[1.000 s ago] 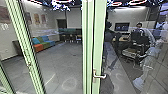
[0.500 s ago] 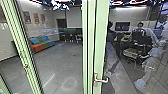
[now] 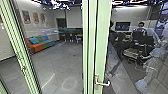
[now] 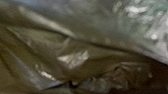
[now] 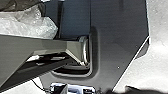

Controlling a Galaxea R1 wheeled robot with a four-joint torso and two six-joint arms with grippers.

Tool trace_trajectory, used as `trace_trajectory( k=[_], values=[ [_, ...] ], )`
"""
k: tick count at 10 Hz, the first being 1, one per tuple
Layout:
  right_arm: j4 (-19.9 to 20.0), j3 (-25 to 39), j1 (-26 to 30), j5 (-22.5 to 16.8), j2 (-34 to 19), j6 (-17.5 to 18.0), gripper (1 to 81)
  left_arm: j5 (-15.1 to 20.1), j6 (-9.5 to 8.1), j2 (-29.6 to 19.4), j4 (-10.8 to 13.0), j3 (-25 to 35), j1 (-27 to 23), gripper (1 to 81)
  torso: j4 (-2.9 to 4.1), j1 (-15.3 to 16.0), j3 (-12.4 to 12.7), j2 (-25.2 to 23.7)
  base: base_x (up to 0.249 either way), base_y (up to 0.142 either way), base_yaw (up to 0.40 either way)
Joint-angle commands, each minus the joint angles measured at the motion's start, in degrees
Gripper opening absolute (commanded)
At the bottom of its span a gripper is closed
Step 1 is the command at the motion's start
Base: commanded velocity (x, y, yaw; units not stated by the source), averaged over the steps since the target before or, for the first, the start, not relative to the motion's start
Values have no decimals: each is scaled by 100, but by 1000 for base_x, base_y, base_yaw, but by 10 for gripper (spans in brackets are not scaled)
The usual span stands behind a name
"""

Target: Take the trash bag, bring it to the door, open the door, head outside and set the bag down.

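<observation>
The door [image 3: 101, 45], green-framed with glass, stands in front of me in the head view, its metal lever handle [image 3: 102, 83] low on the frame. Shiny, creased, olive-brown plastic of the trash bag [image 4: 72, 58] lies very close to the camera in the left wrist view. In the right wrist view a crumpled translucent plastic bag [image 5: 37, 25] shows beside the robot's dark body. How the grippers' fingers stand, I cannot tell.
Another green frame post [image 3: 22, 55] rises at the left. Through the glass are an orange, green and blue sofa [image 3: 41, 45], a grey floor [image 3: 62, 67], a monitor [image 3: 122, 26] and a person [image 3: 140, 28]. A pale figure shows on the right-hand glass.
The head view has shifted slightly, so the camera has moved a little. The person behind the glass at the right holds the head in a different position.
</observation>
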Motion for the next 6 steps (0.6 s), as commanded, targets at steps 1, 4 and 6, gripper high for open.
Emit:
trace_trajectory(
  k=[1,4,6],
  values=[
    [37,98,178,-352,-16,-22,811,374,23,-13,-25,14,-250,10,0,0,0,0,0,0,0],
    [37,767,108,-335,-412,-22,811,436,-4,-40,-25,40,-250,10,0,-5,0,0,0,0,0],
    [37,1690,29,-185,-983,-13,811,454,-21,-145,-33,198,-232,10,0,-5,0,0,0,0,0]
  ],
)
